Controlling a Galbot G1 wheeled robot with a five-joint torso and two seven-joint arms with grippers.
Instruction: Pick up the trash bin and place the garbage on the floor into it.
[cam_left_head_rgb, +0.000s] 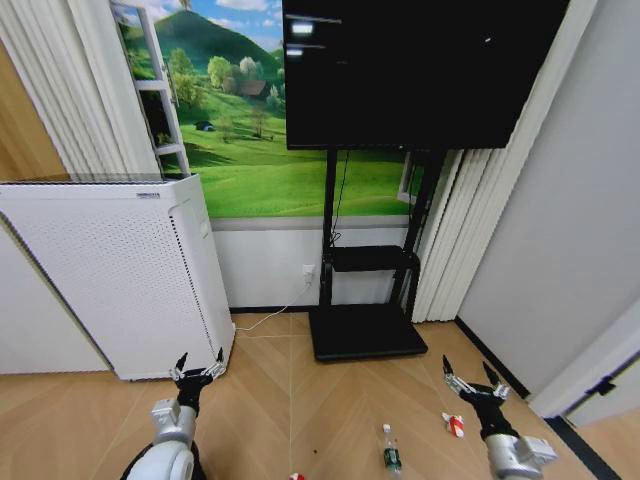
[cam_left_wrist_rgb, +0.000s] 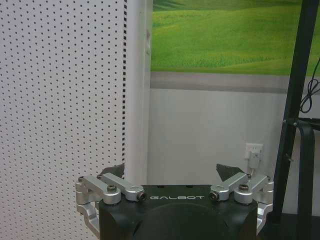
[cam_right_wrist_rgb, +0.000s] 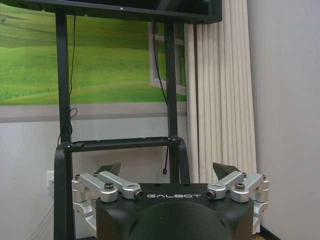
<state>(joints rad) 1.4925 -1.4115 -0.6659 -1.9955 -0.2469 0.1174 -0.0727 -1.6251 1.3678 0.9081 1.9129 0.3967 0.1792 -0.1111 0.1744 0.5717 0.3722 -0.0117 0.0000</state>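
Wood floor (cam_left_head_rgb: 270, 390) open ahead, bottle (cam_left_head_rgb: 390, 451), wrapper (cam_left_head_rgb: 454, 425), both grippers' jaws spread.

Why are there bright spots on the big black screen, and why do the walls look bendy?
Head view: the screen is glossy and mirrors ceiling lights as small white patches; the wide lens bows the curtains and walls near the edges. Right wrist view: the screen's lower edge shows one tiny glint, and lines look straighter.
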